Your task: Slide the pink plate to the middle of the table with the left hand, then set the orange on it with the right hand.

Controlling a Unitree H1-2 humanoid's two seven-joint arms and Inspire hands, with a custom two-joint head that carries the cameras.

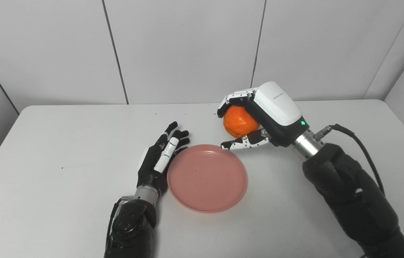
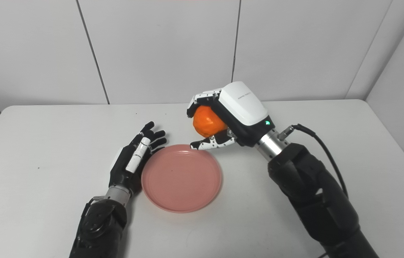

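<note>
Listing what you have before you, operator: one white table (image 1: 62,222), backed by pale wall panels (image 1: 187,46), with a dividing wall rising past its right end. Item one, your left hand (image 1: 160,157): black, with one white-shelled digit, lying low over the tabletop with its fingers (image 1: 171,132) straight, slightly fanned and holding nothing; its inner edge runs right along the left rim of the plate, though you cannot tell from either eye view whether it actually touches that rim. Item two, the pink plate (image 1: 207,178): round, shallow, upright on the table, nothing in it, lying just to the right of your left hand and just below and to the left of your right hand. Item three, your right hand (image 1: 255,116): white back shell uppermost, a small green light showing near the wrist, fingers curled over the top of the fruit and thumb (image 1: 245,142) pressed in under it, so the hand is closed around the fruit. Item four, the orange (image 1: 239,122): enclosed in that right hand, clear of the tabletop, sitting beyond the plate's far right rim rather than above its centre; the thumb tip reaches just over that rim. Item five, a black cable (image 1: 363,150) looping from the right wrist back along the dark forearm.
</note>
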